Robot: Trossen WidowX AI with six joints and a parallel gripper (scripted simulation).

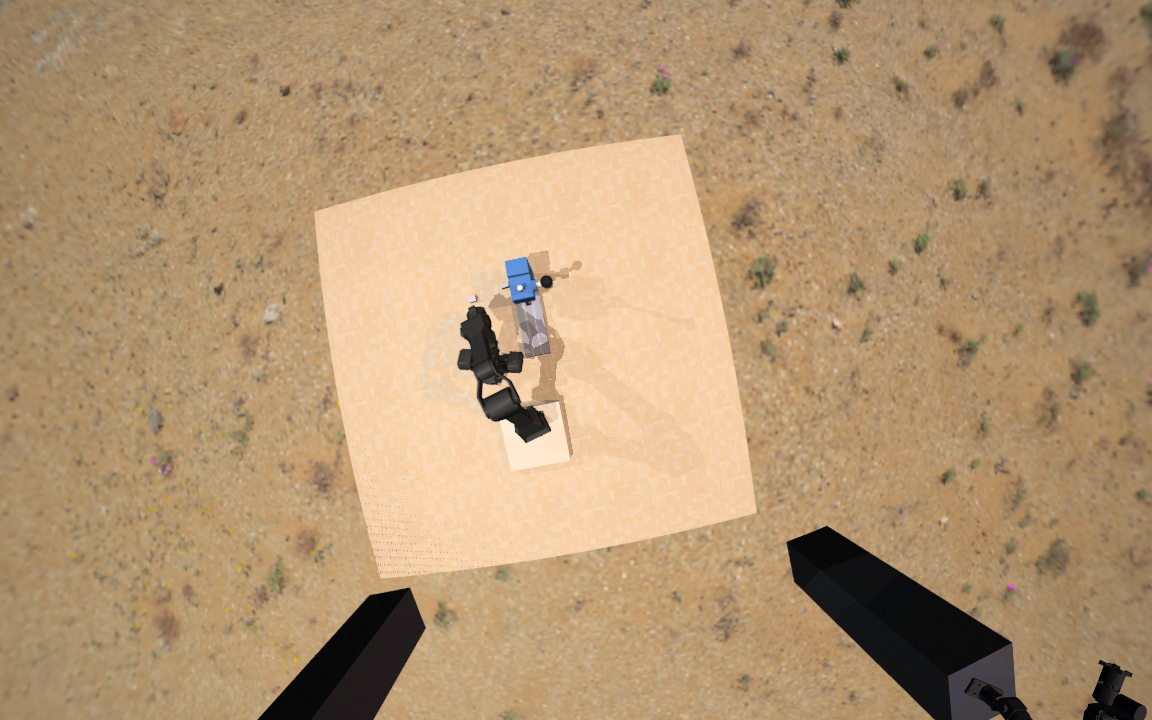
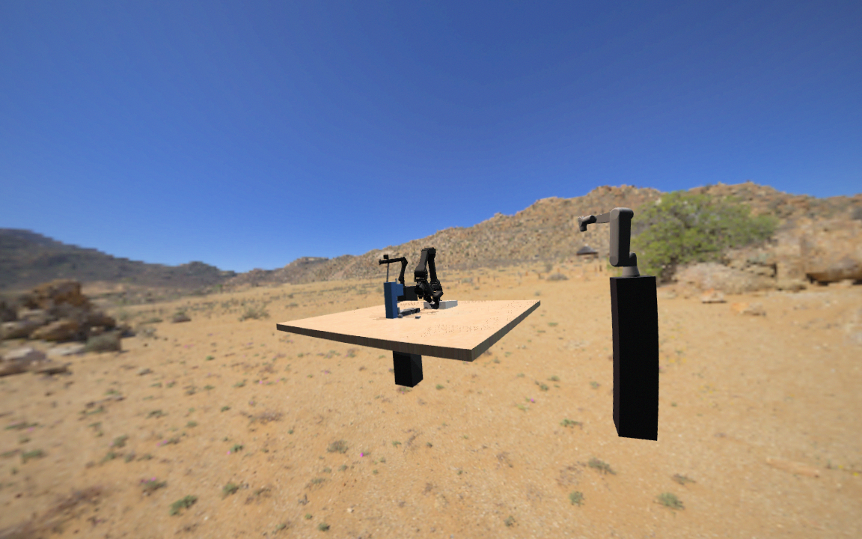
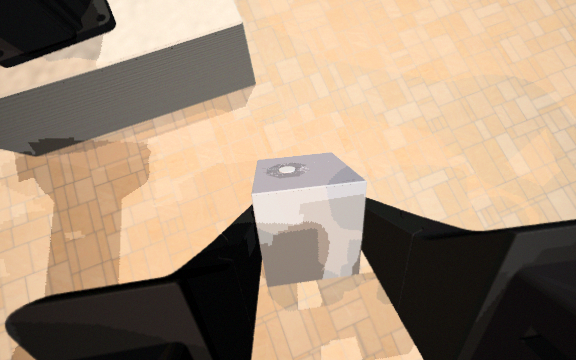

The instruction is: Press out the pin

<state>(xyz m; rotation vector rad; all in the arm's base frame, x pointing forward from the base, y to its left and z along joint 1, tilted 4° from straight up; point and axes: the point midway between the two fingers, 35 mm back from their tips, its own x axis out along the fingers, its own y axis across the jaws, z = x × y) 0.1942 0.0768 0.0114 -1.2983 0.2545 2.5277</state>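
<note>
From where I stand, looking down and reading left to right, a small pale piece [image 1: 473,298] lies on the tabletop [image 1: 634,358] [image 2: 354,328] [image 3: 443,125], just beyond the end of the black arm [image 1: 480,335] [image 2: 426,261]. I cannot make out whether it is a container or what might be in it. The arm covers the gripper from above.

To the right of the arm stands the press [image 1: 519,277] [image 2: 391,299], boxy and bright blue, with a round black knob [image 1: 546,281] at its side. Its grey bed [image 1: 533,326], long, smooth and shiny, reaches out from the blue body; the block is away from it, in the gripper.

Close up, to the gripper's upper left, is a thick cream slab [image 1: 540,452] [image 3: 108,95] with a finely ridged dark grey side. The tabletop has a pattern of tan, brick-like rectangles, crossed by brown shadows.

In the middle, the gripper [image 3: 301,203] is part-way open, its two black fingers closed firmly on opposite sides of the block [image 3: 310,225]. The block is silvery grey, smooth and square-edged, and its top face shows a round white spot [image 3: 287,170] inside a darker, speckled ring.
</note>
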